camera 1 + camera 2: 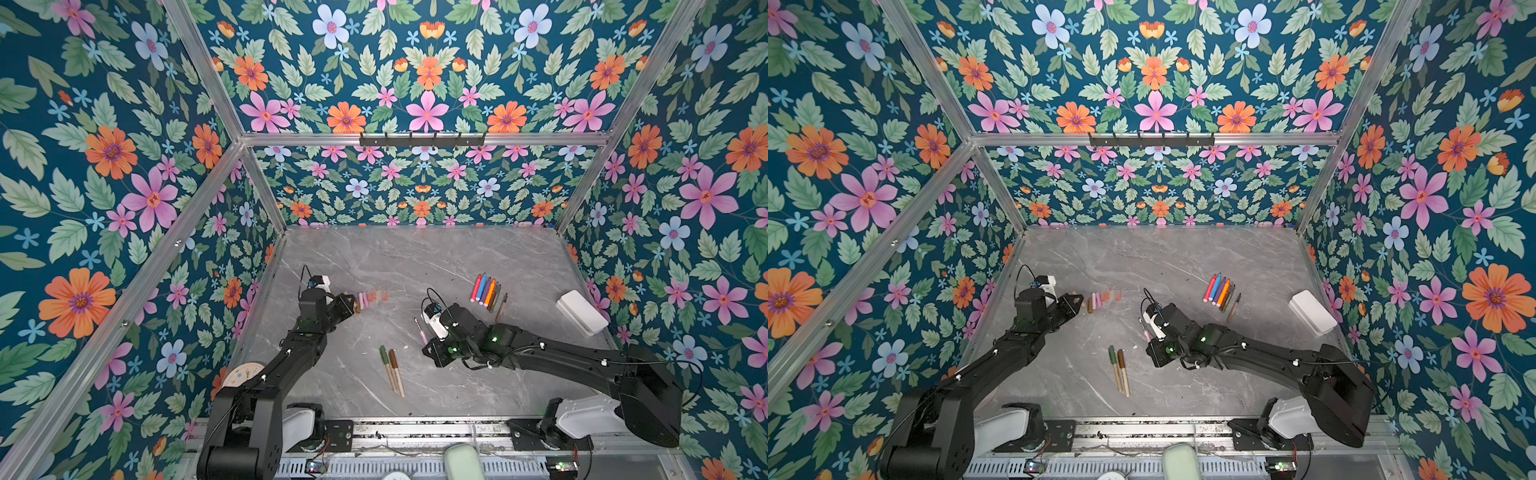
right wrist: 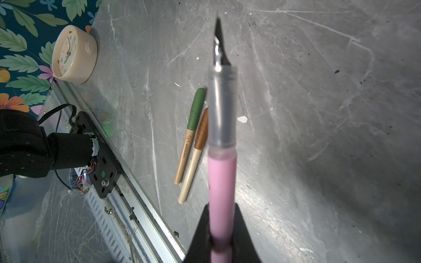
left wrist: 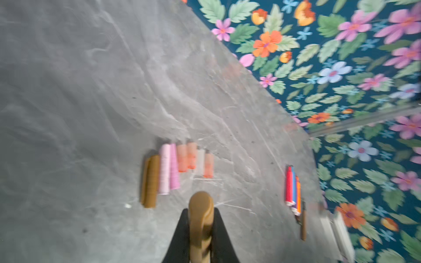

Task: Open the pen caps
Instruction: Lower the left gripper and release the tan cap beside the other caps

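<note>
A clock (image 1: 243, 374) stands at the near left edge of the surface (image 1: 415, 257). The left fingers (image 3: 180, 236) are clamped on a tan cap (image 3: 200, 218), which sticks out past their tips. In both top views they sit just beside the brown end of the cap row (image 1: 372, 298): brown, pink and orange-red caps lying side by side on the surface. Whether the tan cap touches the surface cannot be told.

Nearer the front, between the arms, two capped pens (image 1: 390, 370), one olive and one brown, lie against each other.

The right fingers (image 2: 200, 232) are closed on a pink pen (image 2: 222, 173) by its barrel; its cap is off and the dark nib is bare.

Farther right the bright pens (image 1: 483, 289) lie in a tight bunch, with a brown pen (image 1: 501, 308) just beside them. A white box (image 1: 582, 311) lies by the right wall.
</note>
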Motion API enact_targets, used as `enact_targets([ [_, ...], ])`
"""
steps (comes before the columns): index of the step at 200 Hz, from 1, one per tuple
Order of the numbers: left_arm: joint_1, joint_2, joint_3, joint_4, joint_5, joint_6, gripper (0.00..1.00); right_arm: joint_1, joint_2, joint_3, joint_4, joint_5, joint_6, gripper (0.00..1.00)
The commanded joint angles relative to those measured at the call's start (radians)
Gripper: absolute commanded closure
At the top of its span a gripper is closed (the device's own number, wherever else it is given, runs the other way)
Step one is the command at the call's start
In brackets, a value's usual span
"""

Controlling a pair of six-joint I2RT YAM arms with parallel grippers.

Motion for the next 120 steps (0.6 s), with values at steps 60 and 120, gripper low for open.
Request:
enact_targets([
  [60, 0.076, 0.286, 0.142, -0.115, 0.036, 0.196, 1.0, 0.001, 0.034, 0.039, -0.035, 0.015, -0.009, 1.0],
  [120, 0.076, 0.401, 0.178, -0.122, 0.033, 0.219, 1.0, 0.002, 0.072, 0.07, -0.05, 0.004, -0.021, 1.0],
])
